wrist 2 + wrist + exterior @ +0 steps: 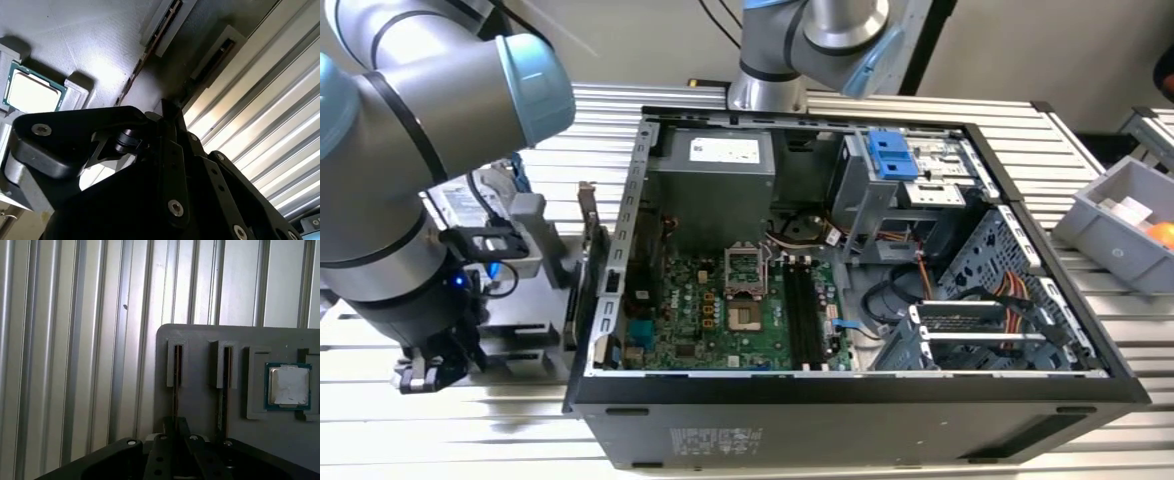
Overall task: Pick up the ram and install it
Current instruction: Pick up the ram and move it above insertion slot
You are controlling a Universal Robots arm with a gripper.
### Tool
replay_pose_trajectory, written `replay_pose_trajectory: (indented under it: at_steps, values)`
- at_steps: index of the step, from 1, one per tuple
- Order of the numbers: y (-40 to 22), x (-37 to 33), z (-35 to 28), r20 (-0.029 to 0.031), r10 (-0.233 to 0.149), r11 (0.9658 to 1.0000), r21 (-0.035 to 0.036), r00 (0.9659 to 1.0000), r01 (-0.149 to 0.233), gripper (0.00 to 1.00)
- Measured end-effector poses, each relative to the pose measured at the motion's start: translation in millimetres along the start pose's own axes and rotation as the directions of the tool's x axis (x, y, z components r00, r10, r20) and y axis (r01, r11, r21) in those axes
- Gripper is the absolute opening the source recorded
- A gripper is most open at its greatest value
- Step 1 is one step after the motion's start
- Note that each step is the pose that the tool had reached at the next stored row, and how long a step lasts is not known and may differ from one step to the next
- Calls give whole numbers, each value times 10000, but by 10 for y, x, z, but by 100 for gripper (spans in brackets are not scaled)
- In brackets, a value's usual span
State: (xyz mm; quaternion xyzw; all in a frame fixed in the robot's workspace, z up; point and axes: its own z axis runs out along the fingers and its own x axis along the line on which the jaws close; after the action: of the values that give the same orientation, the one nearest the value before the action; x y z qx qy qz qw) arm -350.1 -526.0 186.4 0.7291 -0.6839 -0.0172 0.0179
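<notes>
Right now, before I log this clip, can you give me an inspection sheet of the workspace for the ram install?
Surface: ribbed aluminium table, carrying the case and a grey holder.
Job's things: ram on edge in a holder slot; second ram stick in the next slot; neither installed.
Clutter: CPU chip in a holder recess; grey bin at the exterior view's right.
Grippers: gripper down at the holder, in line with the ram; grip cannot be judged.
Cables: orange and red wires inside the case.
Surroundings: open computer case; second arm's base.

Ram point(175, 385): thin dk stick, on edge in grey holder point(200, 405) slot.
</notes>
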Motion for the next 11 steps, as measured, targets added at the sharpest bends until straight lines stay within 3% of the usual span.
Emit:
replay_pose_trajectory:
  at_steps: [11]
  values:
    - [-1,-7,0,0,0,10000,0,10000,0,0]
